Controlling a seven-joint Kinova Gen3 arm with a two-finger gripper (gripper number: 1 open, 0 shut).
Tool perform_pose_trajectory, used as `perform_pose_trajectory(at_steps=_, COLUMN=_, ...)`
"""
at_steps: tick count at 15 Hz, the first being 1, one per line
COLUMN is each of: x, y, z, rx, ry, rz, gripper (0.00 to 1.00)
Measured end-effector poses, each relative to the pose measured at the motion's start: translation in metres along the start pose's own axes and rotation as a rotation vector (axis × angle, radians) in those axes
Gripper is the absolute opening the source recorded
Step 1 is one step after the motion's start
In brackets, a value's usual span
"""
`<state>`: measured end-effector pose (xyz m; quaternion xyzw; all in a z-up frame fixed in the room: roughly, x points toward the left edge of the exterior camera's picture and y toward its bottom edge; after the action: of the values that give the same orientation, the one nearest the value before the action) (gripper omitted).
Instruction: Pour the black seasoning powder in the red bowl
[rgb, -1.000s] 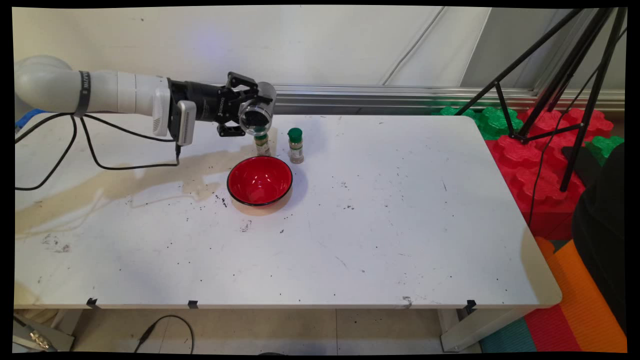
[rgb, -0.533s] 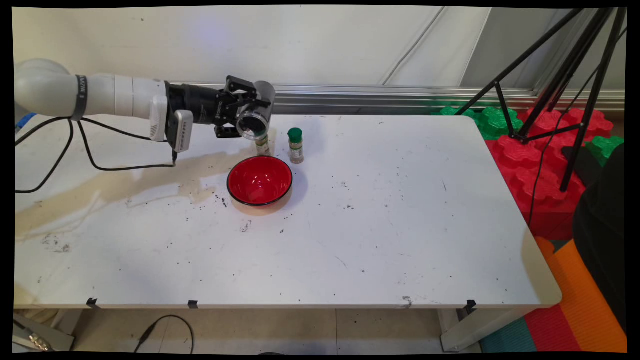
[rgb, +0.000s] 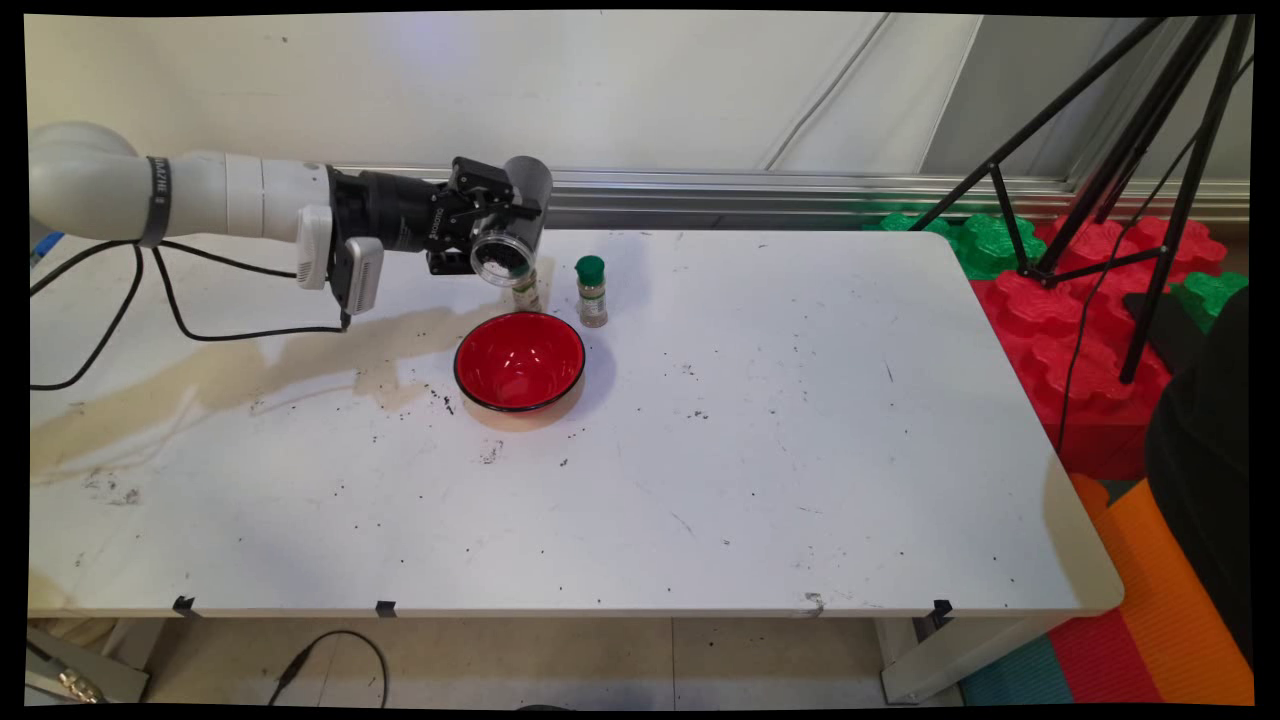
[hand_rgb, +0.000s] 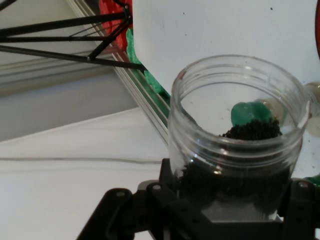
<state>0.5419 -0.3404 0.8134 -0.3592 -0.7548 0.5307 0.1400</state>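
Main view: I note my gripper (rgb: 497, 228) clamped on a clear jar (rgb: 510, 225) of dark granules, now tipped slightly steeper, at 12 o'clock above the red bowl (rgb: 519, 361); nothing poured yet.

Red bowl (rgb: 519, 360); green-capped bottle (rgb: 591, 291); clear jar (hand_rgb: 235, 132)
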Motion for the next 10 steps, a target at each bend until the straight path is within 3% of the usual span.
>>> perform_pose_trajectory(at_steps=10, x=0.008, y=-0.0011, z=-0.0034, rx=0.01, ry=-0.007, rz=0.165, gripper=0.0)
